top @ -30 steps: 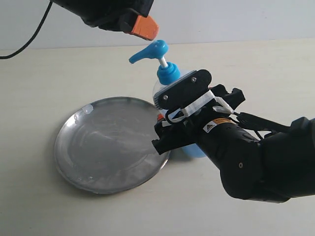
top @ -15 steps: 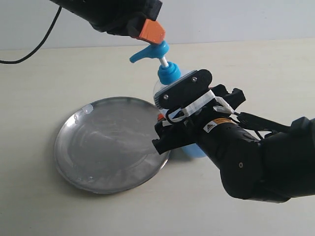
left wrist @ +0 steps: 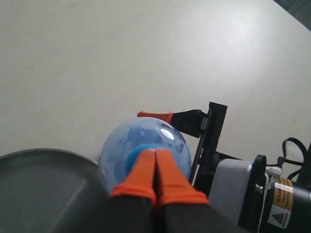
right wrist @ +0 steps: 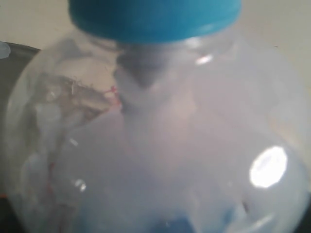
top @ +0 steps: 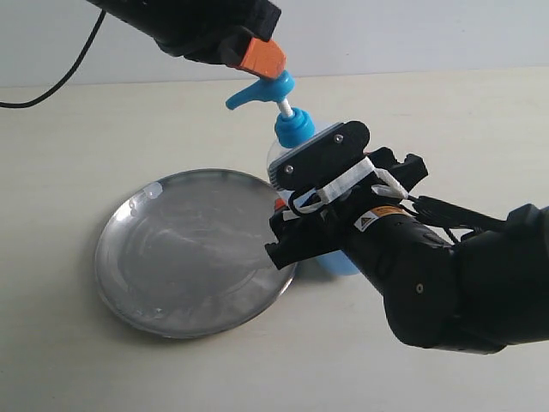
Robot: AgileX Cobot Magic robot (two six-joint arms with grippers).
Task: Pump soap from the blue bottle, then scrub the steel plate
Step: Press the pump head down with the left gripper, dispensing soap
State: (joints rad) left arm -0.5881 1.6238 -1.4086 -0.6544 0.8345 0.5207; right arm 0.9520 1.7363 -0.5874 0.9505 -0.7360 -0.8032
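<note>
The blue bottle (top: pixel 293 129) stands upright at the right edge of the steel plate (top: pixel 171 257). My right gripper (top: pixel 298 202) is shut on the bottle's body, which fills the right wrist view (right wrist: pixel 160 136). Light blue soap (top: pixel 340 263) shows low in the bottle. My left gripper (top: pixel 262 56) is shut, its orange fingertips (left wrist: pixel 146 167) pressed together and resting on top of the blue pump head (top: pixel 260 92). The spout points left over the plate. From the left wrist, the bottle (left wrist: pixel 121 145) sits right under the tips, the plate (left wrist: pixel 43 194) beside it.
A small pale blob (top: pixel 153 190) sits on the plate's far rim. A black cable (top: pixel 60 81) hangs from the left arm at the back left. The right arm's bulky black body (top: pixel 446 283) fills the lower right.
The left gripper has come down and to the right onto the pump head. Over the last half second it barely moved. Bottle, plate and right arm are unchanged.
</note>
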